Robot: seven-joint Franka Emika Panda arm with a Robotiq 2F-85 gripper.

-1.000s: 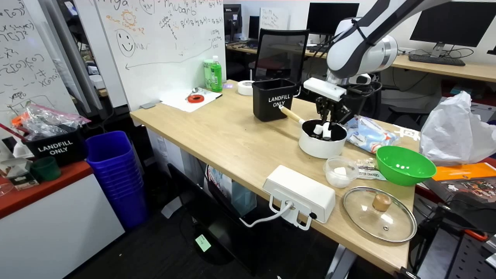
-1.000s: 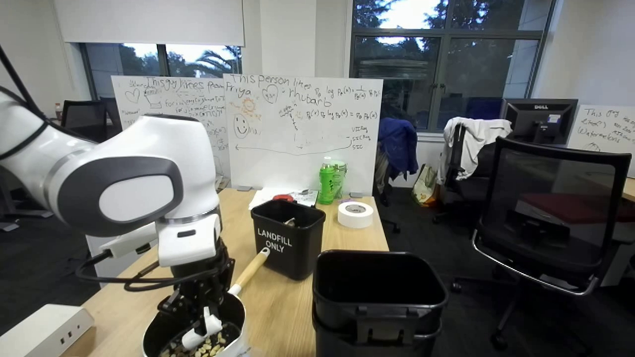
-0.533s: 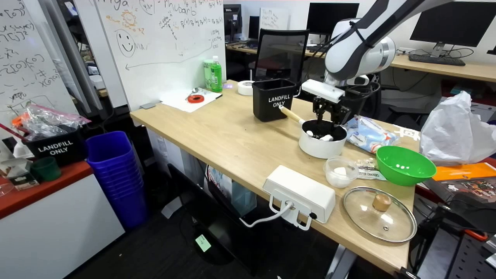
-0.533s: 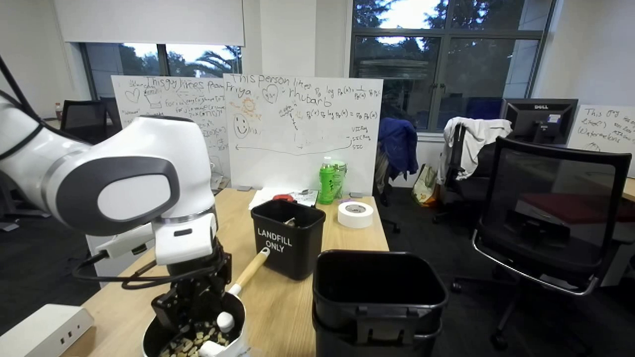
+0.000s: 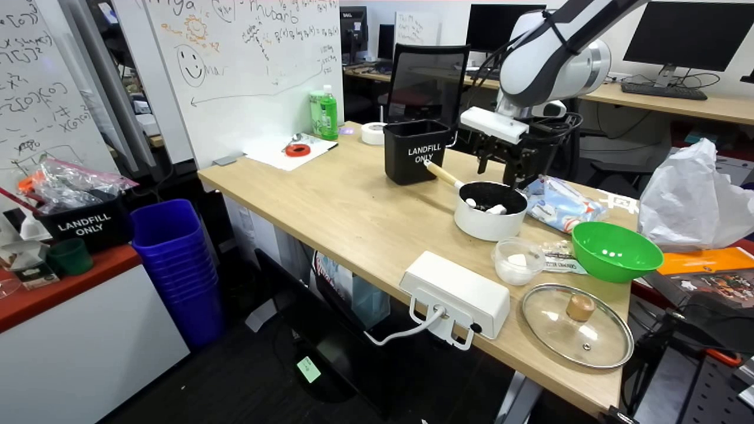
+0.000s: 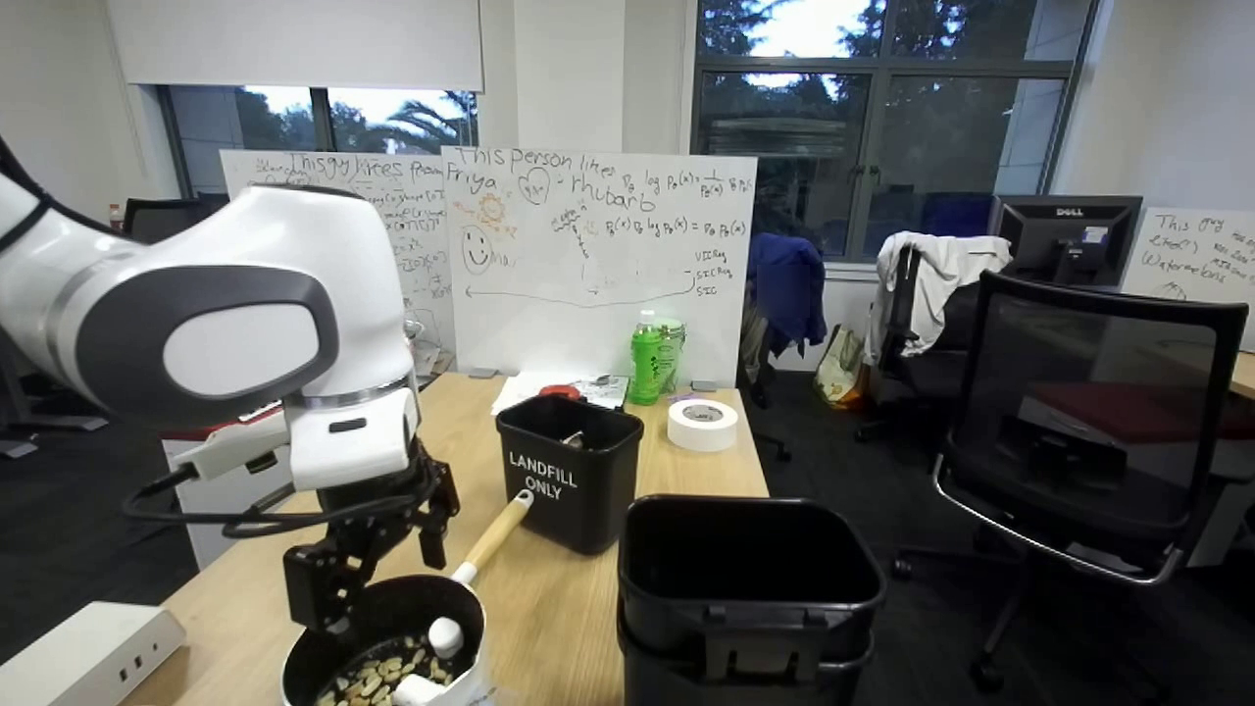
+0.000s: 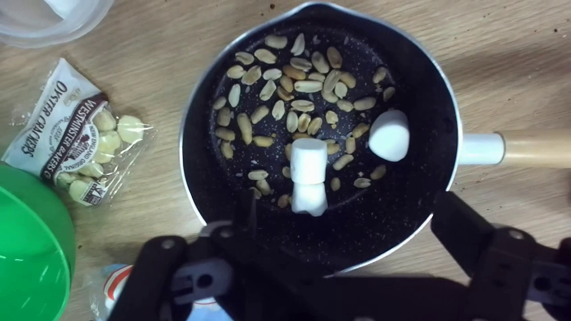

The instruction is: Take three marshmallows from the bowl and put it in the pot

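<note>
The white-sided pot [image 5: 486,225] with a dark inside stands on the table, with peanuts over its bottom. Inside it, the wrist view shows a marshmallow [image 7: 389,135] near the handle side and another marshmallow [image 7: 308,161] touching a further white piece [image 7: 309,199] end to end, maybe a third marshmallow. Above the pot hangs my gripper [image 6: 377,586], its jaws spread wide with nothing between them. A clear plastic bowl [image 5: 518,262] beside the pot has something white in it. The wrist view catches only a corner of that clear bowl [image 7: 80,31].
The pot's wooden handle [image 7: 535,147] points toward a black bin [image 5: 417,152]. Near the pot lie a cracker packet [image 7: 67,138] and a blue bag [image 5: 562,203]. A green bowl [image 5: 617,253], a glass lid [image 5: 577,330] and a white box [image 5: 455,294] occupy the near end.
The gripper was down in the pot, shut on a marshmallow. It has opened, let the marshmallow go in the pot and risen above the rim.
</note>
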